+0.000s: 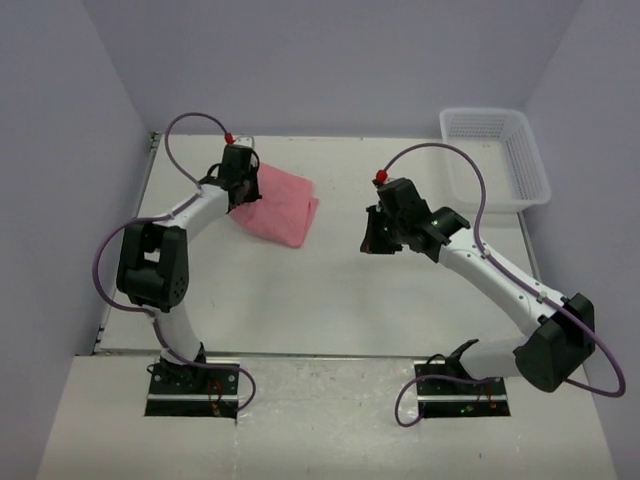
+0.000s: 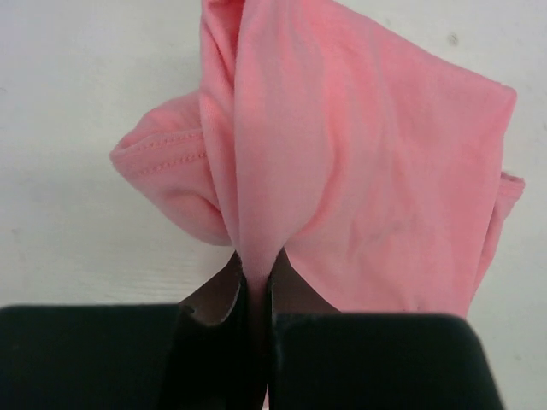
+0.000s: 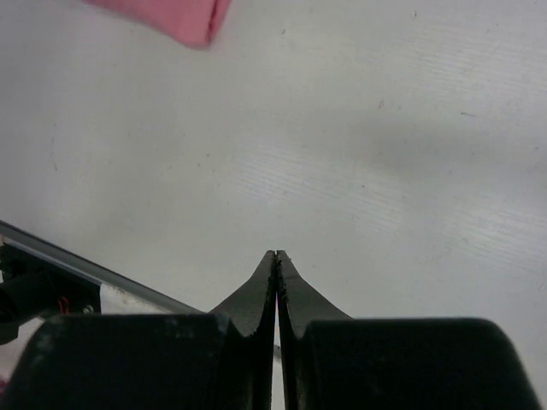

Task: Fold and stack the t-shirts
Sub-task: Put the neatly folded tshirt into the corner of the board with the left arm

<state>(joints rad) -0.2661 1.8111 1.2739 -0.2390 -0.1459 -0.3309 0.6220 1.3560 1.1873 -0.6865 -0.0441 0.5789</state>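
A salmon-pink t-shirt (image 1: 282,205) lies folded into a small bundle at the back left of the table. My left gripper (image 1: 240,185) is at its left edge, shut on a pinch of the fabric. In the left wrist view the t-shirt (image 2: 376,162) rises from my left gripper (image 2: 255,278), with a hemmed fold bulging to the left. My right gripper (image 1: 375,238) hovers over bare table right of the shirt, shut and empty. In the right wrist view my right gripper (image 3: 276,256) is shut, and a corner of the t-shirt (image 3: 175,17) shows at the top left.
A white plastic mesh basket (image 1: 495,155) stands at the back right corner. The table's near edge with a metal rail (image 3: 77,265) shows in the right wrist view. Purple-grey walls close the table on three sides.
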